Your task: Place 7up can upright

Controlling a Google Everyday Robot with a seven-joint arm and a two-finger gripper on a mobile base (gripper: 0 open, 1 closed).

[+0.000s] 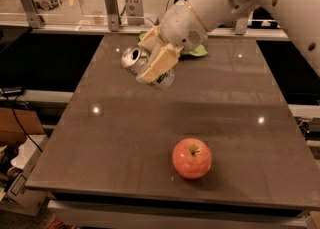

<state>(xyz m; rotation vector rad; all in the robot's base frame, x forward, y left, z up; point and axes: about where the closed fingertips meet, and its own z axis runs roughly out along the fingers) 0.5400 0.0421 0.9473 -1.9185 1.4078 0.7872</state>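
Note:
The 7up can [134, 58], silver with a white-and-green label, is tilted with its top facing the upper left. It hangs above the far part of the dark table [125, 138]. My gripper [152, 63] is shut on the can, its cream-coloured fingers [157, 64] clamped across the can's body. The white arm reaches in from the upper right.
A red apple [192, 158] sits on the near middle of the table. A green crinkly snack bag [199, 50] lies at the far edge, mostly hidden behind my wrist. A rail with metal posts [111, 8] runs behind the table.

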